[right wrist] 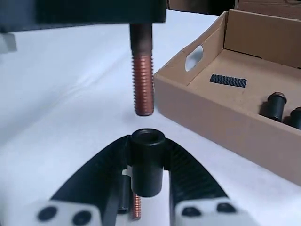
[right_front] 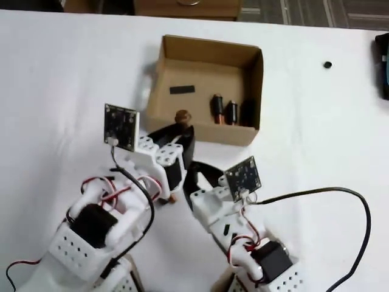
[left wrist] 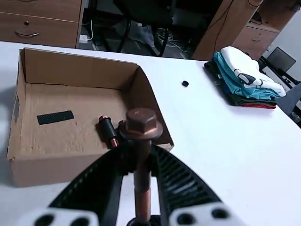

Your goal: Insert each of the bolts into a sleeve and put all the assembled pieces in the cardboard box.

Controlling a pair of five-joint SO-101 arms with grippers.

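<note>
High view is showing the cardboard box (right_front: 200,131) holding assembled pieces (right_front: 231,111) and a black strip (right_front: 182,89); left fingers (left wrist: 94,183) are clamping a bolt (left wrist: 142,127) beside it; right fingers (right wrist: 193,176) are gripping a sleeve (right wrist: 147,162) under the bolt.

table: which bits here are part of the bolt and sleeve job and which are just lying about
Job: bolt in the left gripper; sleeve in the right gripper; cardboard box; assembled pieces inside it.
Lying about: folded clothes; small black object; black strip in the box.
</note>
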